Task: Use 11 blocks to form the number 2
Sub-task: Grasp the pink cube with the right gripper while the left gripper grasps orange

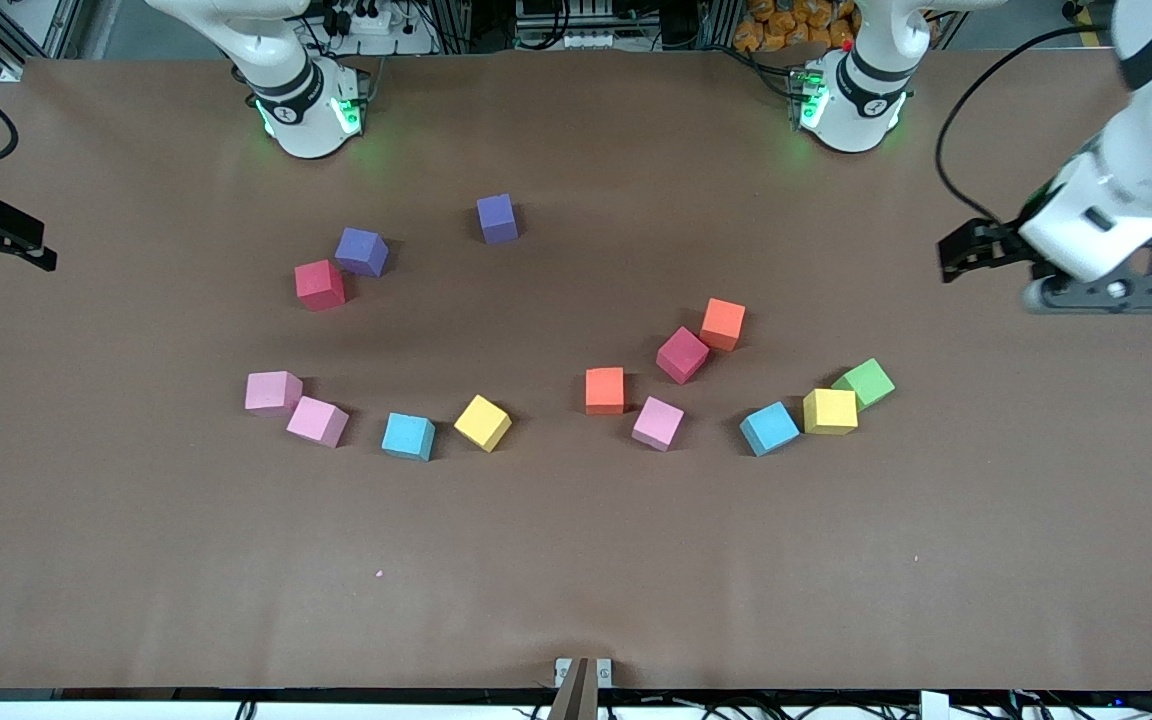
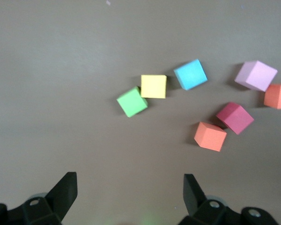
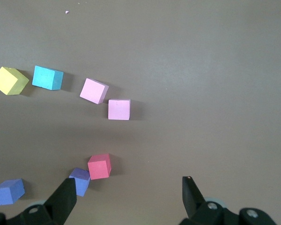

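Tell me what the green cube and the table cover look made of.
Green cube: probably foam, matte; flat colour, no shine, soft-looking edges.
Table cover: likely brown paper or thin fabric, matte; uniform dull surface with no glare. Neither look settles it.

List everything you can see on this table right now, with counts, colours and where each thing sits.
pink cubes: three, pink; two touching toward the right arm's end, one mid-table beside an orange cube
purple cubes: two, purple; nearest the robot bases
crimson cubes: two, crimson; one against a purple cube, one against an orange cube
orange cubes: two, orange; mid-table
light blue cubes: two, light blue; front row
yellow cubes: two, yellow; front row
green cube: one, green; touching a yellow cube, toward the left arm's end
table: one, brown
left end effector: one, black, open, empty; over the left arm's end
right end effector: one, black, open, empty; over the right arm's end
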Robot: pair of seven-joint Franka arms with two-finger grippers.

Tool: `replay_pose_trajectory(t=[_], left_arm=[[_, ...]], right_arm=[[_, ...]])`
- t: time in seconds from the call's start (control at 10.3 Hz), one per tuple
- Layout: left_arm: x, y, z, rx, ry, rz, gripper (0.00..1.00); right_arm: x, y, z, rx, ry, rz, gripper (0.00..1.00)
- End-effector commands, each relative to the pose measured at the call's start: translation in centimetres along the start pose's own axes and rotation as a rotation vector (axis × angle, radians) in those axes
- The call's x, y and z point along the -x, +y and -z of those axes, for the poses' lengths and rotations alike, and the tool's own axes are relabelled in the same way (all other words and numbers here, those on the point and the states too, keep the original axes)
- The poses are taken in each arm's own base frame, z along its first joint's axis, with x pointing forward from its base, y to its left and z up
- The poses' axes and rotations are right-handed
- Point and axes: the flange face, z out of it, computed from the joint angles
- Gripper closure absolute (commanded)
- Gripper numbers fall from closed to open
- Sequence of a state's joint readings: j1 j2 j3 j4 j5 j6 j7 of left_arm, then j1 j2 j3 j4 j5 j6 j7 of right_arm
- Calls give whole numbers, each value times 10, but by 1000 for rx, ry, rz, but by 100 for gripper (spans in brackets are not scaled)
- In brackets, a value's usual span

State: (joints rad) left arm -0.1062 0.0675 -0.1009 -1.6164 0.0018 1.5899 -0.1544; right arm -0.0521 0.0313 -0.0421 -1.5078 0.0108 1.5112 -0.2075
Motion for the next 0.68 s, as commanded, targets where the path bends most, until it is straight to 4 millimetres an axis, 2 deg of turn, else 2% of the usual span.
replay_pose_trajectory(t=[0.0,0.19,0.29,0.48,0.58], left_arm=[[7,44,-62,15,-24,-84,0],[24,96,-133,18,6,-160,0],[30,117,-160,24,16,-158,0],[47,163,-195,13,-16,-114,0],[52,170,-215,15,-22,-110,0]], right_arm=[[-19,-19,-30,-10,-54,35,0],[-44,-31,-81,-17,-115,60,0],[-52,-41,-110,-51,-141,68,0],[-58,-53,-171,-98,-97,58,0],[-58,-65,-200,-89,-75,46,0]])
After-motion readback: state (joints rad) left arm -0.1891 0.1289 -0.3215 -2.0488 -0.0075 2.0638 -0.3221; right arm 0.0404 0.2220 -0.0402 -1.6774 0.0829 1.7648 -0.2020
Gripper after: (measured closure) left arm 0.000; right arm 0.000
